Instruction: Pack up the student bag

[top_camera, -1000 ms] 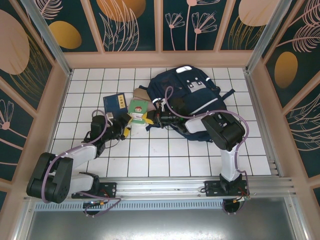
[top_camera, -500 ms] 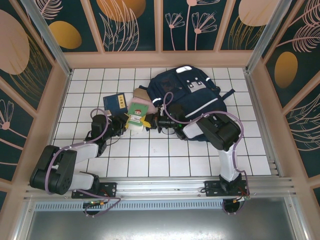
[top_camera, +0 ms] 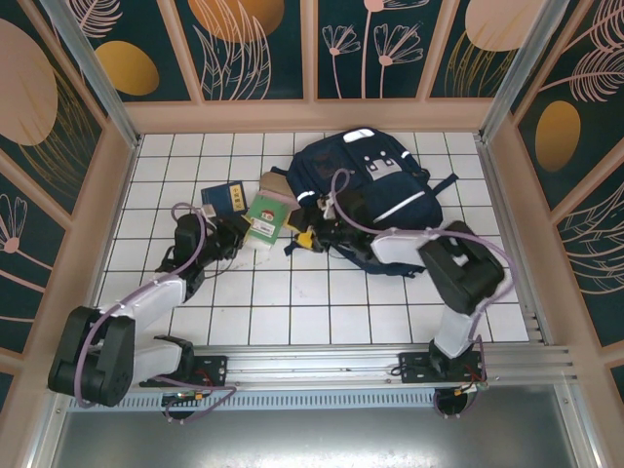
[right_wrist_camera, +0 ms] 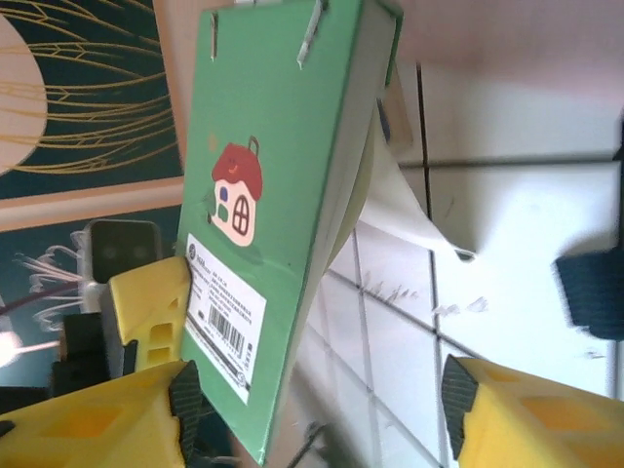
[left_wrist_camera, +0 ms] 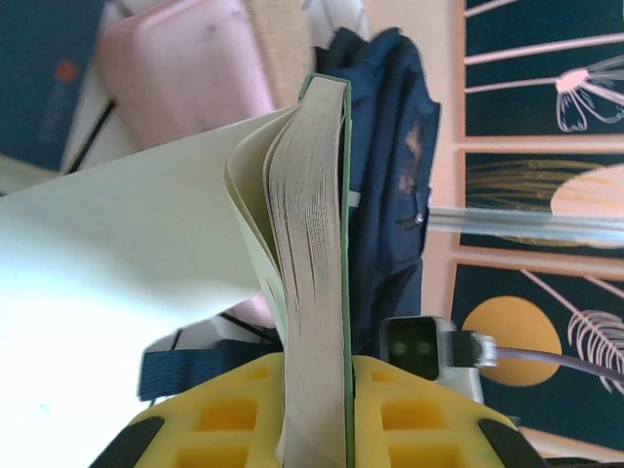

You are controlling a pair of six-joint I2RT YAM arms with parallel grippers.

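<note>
Right hand [right_wrist_camera: 322,395] opened, green book [right_wrist_camera: 283,185] nr student bag [top_camera: 375,185]

navy student bag [top_camera: 400,185], green book [top_camera: 265,216], white-tiled table [top_camera: 322,292]

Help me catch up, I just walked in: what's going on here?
The left gripper is clamped on a green book, holding it on edge. The right gripper stands open beside that book, gripping nothing. The navy student bag lies just beyond on the tiled table, and the book is not in it yet.

Matt cloth student bag [top_camera: 409,180], smooth paper-cvr green book [top_camera: 265,216].
</note>
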